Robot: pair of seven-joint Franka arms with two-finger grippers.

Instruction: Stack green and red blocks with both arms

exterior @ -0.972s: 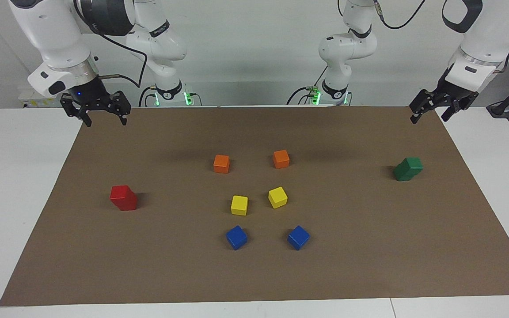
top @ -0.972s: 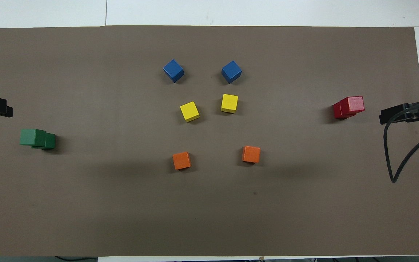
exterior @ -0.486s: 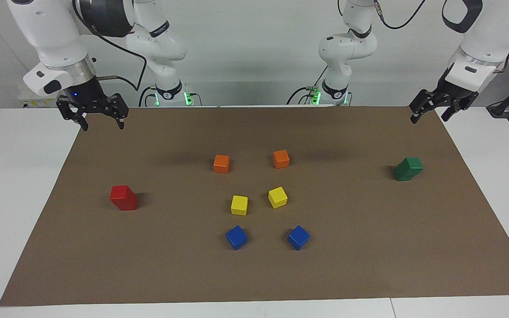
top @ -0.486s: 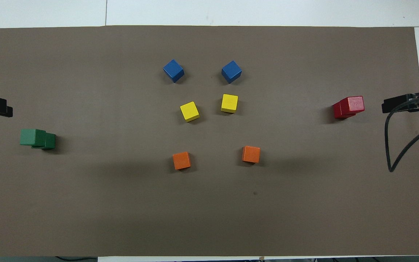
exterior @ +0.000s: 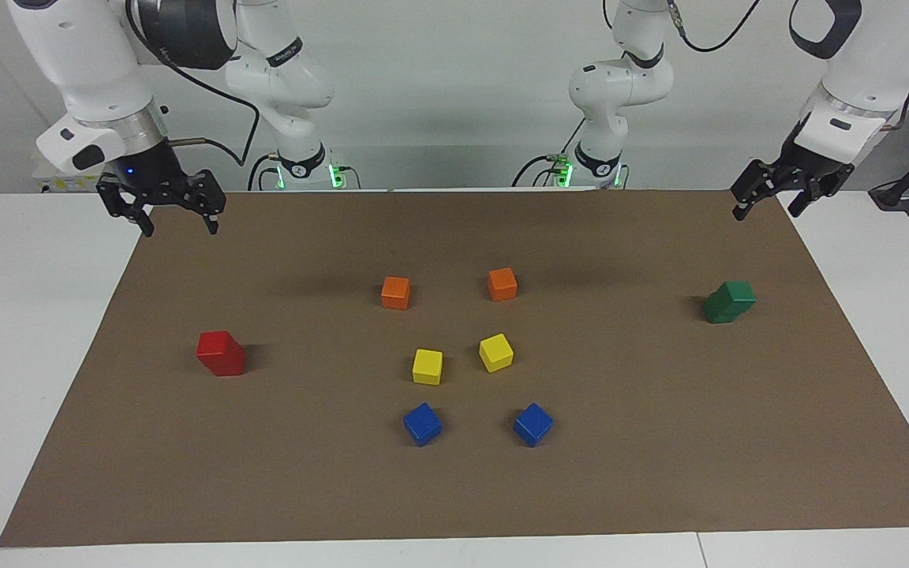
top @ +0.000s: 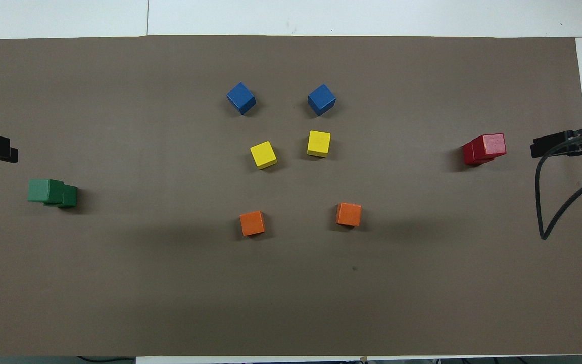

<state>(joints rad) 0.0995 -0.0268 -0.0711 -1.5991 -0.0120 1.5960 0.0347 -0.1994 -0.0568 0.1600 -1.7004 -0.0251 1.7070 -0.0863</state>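
Green and red blocks are already in two stacks, by the look of it: the green stack point(exterior: 728, 301) sits toward the left arm's end of the brown mat point(exterior: 454, 489), the red stack point(exterior: 220, 353) toward the right arm's end. Each shows one cube on another, top cube slightly offset from the lower one. Green top cube overhangs more, so that stack looks a bit less square.

Right gripper point(exterior: 173, 224) hangs by the middle of the mat's side edge at its own end, fingers apart, holding nothing. Left gripper point(exterior: 768, 204) hangs by the middle of the mat's side edge at its end, fingers also apart and empty. Both are well clear of their stacks.

Judgement: stacking step looks done, arms are in the retreat/park phase. Next move probably just calls for clearing away without swinging low over the stacks.

Room: orange cubes point(exterior: 395, 292), yellow cubes point(exterior: 427, 367) and blue cubes point(exterior: 422, 424) cluster mid-mat, well apart from both stacks. Each stack stands near its mat end but not at the edge, with bare mat all round. The right arm's black cable point(top: 548, 202) loops over the mat edge near the red stack, not touching it.
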